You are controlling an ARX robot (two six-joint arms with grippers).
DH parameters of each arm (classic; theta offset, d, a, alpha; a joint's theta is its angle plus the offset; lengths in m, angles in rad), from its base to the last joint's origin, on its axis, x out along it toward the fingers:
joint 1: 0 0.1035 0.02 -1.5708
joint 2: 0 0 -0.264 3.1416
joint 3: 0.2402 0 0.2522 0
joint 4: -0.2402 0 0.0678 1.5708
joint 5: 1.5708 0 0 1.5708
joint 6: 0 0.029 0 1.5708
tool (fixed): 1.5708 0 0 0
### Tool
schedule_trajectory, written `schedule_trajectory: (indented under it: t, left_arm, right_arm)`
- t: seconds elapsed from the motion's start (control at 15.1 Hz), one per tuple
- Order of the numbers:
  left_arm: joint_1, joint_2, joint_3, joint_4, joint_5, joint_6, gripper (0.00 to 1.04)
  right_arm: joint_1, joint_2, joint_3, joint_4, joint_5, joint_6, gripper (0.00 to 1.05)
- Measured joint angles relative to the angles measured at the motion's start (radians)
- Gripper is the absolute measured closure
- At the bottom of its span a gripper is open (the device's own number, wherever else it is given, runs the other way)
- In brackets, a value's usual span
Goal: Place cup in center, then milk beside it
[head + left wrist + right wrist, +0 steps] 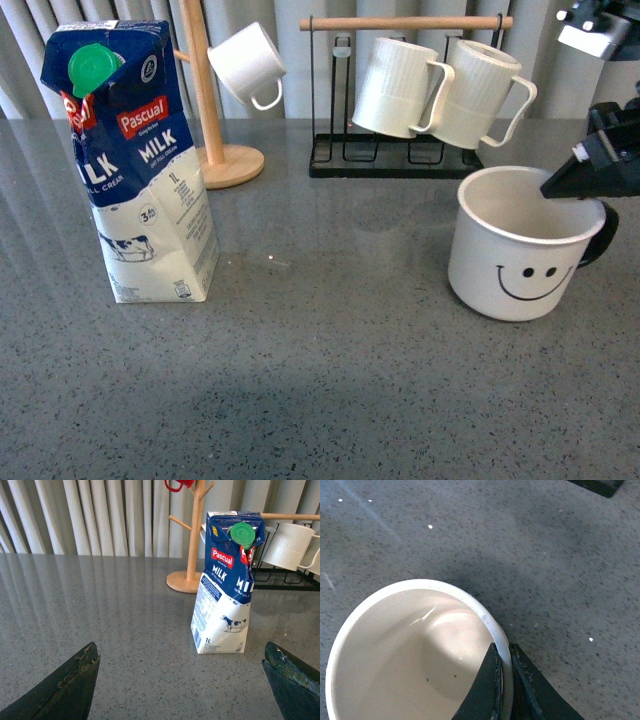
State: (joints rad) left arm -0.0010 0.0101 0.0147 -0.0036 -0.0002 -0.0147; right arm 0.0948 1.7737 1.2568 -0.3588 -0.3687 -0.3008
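**Cup gripped at the rim, nothing placed yet**

The speckled grey tabletop (pixel 320 400) runs back to a pale pleated curtain. Along its back edge stand a wooden mug tree (pixel 205 100) carrying a small white mug (pixel 248 62) and a black rack (pixel 395 160) with two ribbed mugs (pixel 395 88).

My right gripper (pixel 504 652) is pressed together on the cup (pixel 515 250). One finger is inside the rim and one outside, on the side where the black handle is. The cup sits far to my right with its smiley face towards me. It looks to be resting on the table, though I cannot be sure from these views. The middle of the table is bare.

The milk (pixel 140 170) stands upright on the left, its body a little dented, well apart from the cup. My left gripper (pixel 180 645) is spread wide and holds nothing. It faces the carton but is clear of it.

As I judge it, only the grasp for the first step is made. The cup has yet to go to the centre, and the milk part is not yet begun.
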Motion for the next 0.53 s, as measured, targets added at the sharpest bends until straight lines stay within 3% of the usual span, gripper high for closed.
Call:
schedule_trajectory:
  t: [0.27,0.53]
  left_arm:
    - [0.0,0.0,0.0,0.0,0.0,0.0,0.07]
    - [0.0,0.0,0.0,0.0,0.0,0.0,0.07]
  right_arm:
    - [0.118,-0.007,0.011,0.039,-0.002,0.057,1.02]
    - [0.149,0.034,0.012,0.064,0.02,0.102,1.02]
